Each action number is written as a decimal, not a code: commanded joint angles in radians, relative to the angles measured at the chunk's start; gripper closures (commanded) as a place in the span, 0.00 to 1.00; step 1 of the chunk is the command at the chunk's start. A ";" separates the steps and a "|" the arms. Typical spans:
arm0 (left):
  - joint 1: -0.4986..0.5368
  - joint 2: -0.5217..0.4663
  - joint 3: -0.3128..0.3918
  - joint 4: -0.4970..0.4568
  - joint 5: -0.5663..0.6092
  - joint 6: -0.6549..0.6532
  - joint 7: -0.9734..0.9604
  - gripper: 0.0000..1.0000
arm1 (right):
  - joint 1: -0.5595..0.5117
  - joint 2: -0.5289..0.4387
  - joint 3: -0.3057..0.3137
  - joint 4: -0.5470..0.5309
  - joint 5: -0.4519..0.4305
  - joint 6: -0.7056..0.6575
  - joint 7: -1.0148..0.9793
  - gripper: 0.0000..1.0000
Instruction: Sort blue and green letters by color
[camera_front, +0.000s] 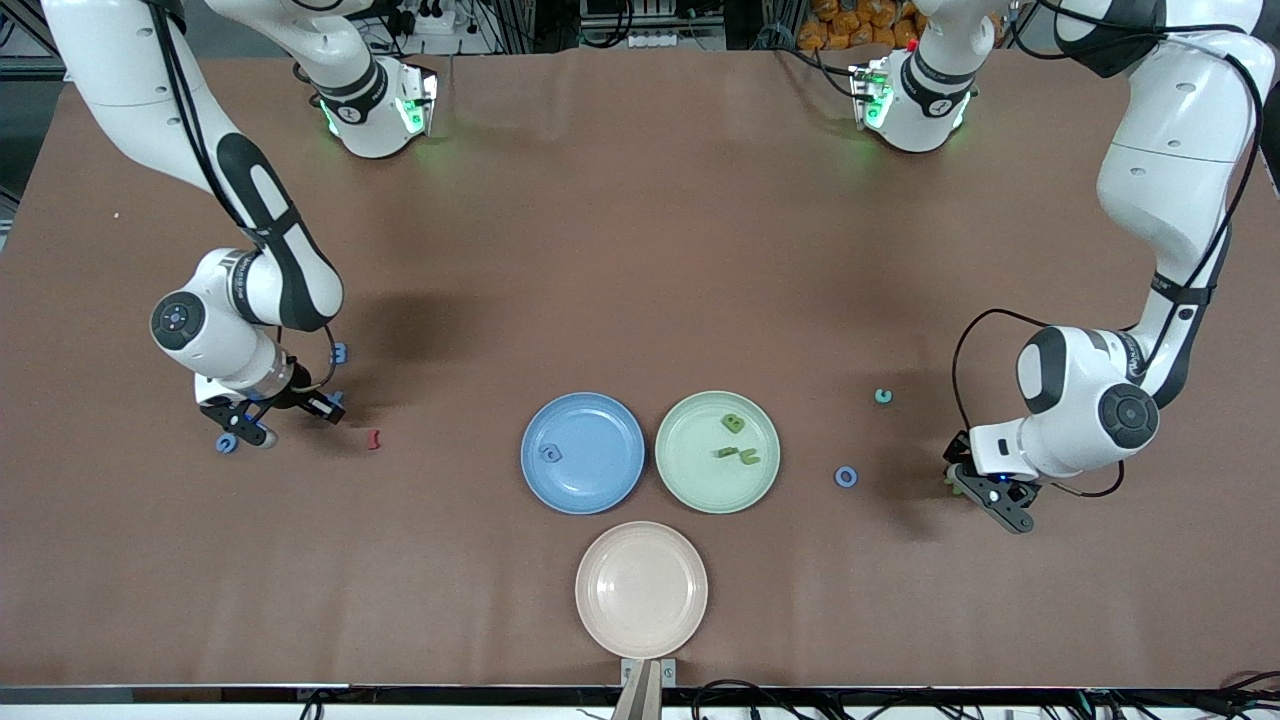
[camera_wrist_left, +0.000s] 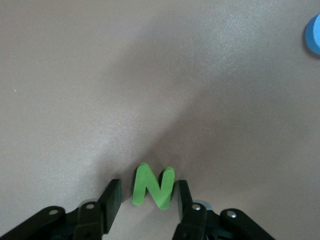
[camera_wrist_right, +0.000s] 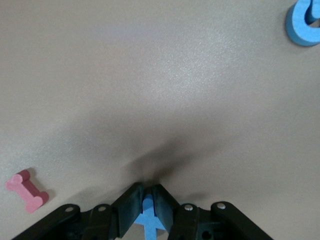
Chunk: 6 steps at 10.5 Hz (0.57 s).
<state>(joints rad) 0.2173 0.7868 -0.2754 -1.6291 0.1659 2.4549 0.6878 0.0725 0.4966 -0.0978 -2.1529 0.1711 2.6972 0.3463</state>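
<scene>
Matt foam-like green letter (camera_wrist_left: 153, 186), matt brown table cover (camera_front: 640, 250), smooth glossy plates (camera_front: 583, 452).

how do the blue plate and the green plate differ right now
The blue plate holds a single blue letter; the green plate holds three green letters. The blue plate lies toward the right arm's end of the table, the green plate toward the left arm's end, side by side. Both are round, about the same size and flat on the table.
</scene>
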 joint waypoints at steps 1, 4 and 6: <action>0.008 0.009 -0.008 0.002 -0.025 -0.007 0.010 0.70 | -0.003 -0.045 0.007 -0.007 -0.013 -0.063 0.003 1.00; 0.002 -0.006 -0.010 0.003 -0.063 -0.008 -0.016 1.00 | 0.000 -0.072 0.035 0.103 0.001 -0.270 0.020 1.00; -0.025 -0.026 -0.013 0.008 -0.069 -0.028 -0.092 1.00 | 0.000 -0.072 0.084 0.184 0.030 -0.364 0.026 1.00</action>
<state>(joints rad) 0.2187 0.7867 -0.2816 -1.6220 0.1214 2.4547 0.6648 0.0750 0.4381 -0.0665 -2.0453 0.1742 2.4285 0.3498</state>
